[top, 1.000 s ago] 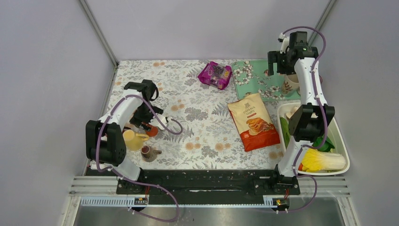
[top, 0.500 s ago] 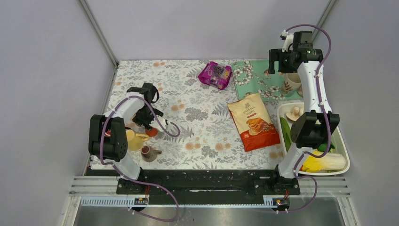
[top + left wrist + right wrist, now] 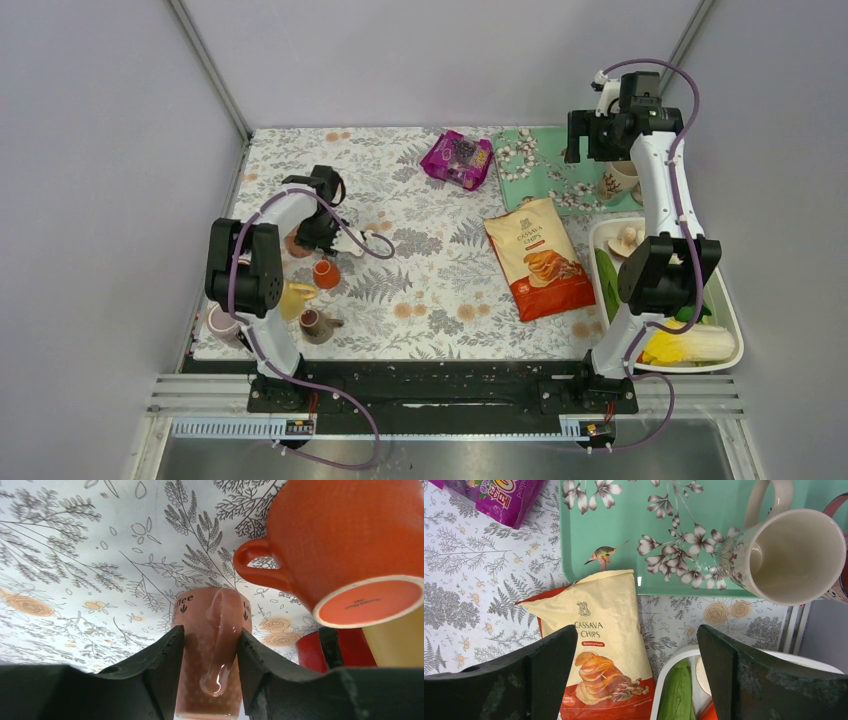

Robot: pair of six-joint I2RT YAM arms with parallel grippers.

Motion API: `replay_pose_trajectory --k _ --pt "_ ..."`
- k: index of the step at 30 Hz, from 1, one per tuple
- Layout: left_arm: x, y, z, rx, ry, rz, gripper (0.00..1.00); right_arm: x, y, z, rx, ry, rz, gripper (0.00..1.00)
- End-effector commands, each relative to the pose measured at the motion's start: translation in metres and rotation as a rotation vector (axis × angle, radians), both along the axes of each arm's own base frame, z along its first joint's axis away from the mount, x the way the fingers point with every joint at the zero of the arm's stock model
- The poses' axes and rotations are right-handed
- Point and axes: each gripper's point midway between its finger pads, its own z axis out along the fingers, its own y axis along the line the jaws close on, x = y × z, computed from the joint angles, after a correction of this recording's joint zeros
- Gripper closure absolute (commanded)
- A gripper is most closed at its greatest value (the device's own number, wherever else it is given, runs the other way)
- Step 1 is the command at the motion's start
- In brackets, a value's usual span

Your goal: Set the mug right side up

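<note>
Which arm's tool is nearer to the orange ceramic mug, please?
Left. The left tool, closing on a brown mug's handle, is beside the orange ceramic mug; the right tool hangs far off near the green tray.

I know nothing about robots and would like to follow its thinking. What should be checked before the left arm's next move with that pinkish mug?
1. Grip: the left gripper has a finger on each side of the pink mug's handle, still closing. Ok.
2. Handle: the handle faces the wrist camera, between the fingers and not under one. Ok.
3. Mug lifted off the table: cannot tell.
4. Room to turn: the orange mug sits close by with its base showing, though the top view shows a gap. Ok, but tight.
5. Other arm: the right gripper is open, holds nothing and is far off by the green tray. Ok.
</note>
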Motion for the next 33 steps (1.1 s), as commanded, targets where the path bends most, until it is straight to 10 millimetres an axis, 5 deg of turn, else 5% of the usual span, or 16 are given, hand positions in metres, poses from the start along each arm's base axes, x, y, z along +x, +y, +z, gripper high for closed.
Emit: replay_pose_trajectory --k 1,4,8,14,18,21,25,33 --pt "0.006 0.016 0.005 0.086 -0.027 0.089 0.55 0.000 0.008 0.022 0.031 -0.071 0.015 0.01" --pt "0.008 0.017 0.003 0.088 -0.027 0.110 0.63 0.001 0.009 0.023 0.037 -0.075 0.017 0.00" --pt "0.015 0.015 0.007 0.078 -0.045 0.140 1.00 0.000 0.010 0.027 0.042 -0.084 0.019 0.01" --pt "0.046 -0.003 0.033 -0.042 -0.147 0.315 1.00 -0.006 0.018 0.043 0.068 -0.116 0.026 0.01" --pt "0.069 -0.036 0.064 -0.259 -0.185 0.545 1.00 -0.012 0.042 0.052 0.122 -0.139 0.081 0.00" --pt "0.087 -0.069 0.095 -0.473 -0.207 0.696 1.00 -0.021 0.079 0.052 0.203 -0.153 0.170 0.01" --pt "0.092 -0.117 0.134 -0.764 -0.128 0.853 1.00 -0.037 0.153 0.062 0.366 -0.203 0.346 0.01" --pt "0.070 -0.211 0.213 -1.138 0.075 0.892 1.00 -0.080 0.296 0.073 0.731 -0.211 0.710 0.01"
